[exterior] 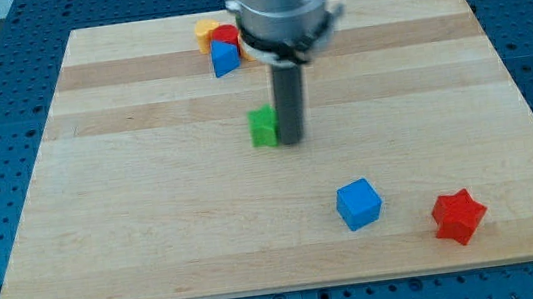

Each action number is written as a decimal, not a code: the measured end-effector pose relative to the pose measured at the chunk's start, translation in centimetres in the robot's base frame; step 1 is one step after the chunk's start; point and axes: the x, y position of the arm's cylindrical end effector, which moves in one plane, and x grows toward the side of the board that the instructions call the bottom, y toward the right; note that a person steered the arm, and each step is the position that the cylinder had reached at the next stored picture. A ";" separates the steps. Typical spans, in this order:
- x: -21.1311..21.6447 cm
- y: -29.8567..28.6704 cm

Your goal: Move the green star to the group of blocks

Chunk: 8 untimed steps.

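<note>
Rod down on the desk [135,235], and my tip [291,143] sits just to the view's right of the green block [263,128], touching it or very nearly so. It's the task's green star, though the shape is too blurred to confirm from here. No gripper on this arm, so nothing is clenched or released; it's a bare rod and pushing is all it can do.

The green piece lies near the middle of the board, well apart from the group at the view's top, where a blue block [225,59], a red block [225,36] and a yellow block [205,31] huddle together, partly hidden by the arm's housing. Down at the view's bottom right sit a blue cube [358,203] and a red star [457,216], well out of the play.

Handling call: this looks like a small, light, rigid piece that should slide easily on smooth wood, and a star's points will likely make it spin if struck off-centre. Best contact, I'd judge, is on its lower side, opposite the group, through its middle. From the right flank the push would send it toward the view's left instead.
</note>
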 end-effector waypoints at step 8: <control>-5.6 -12.9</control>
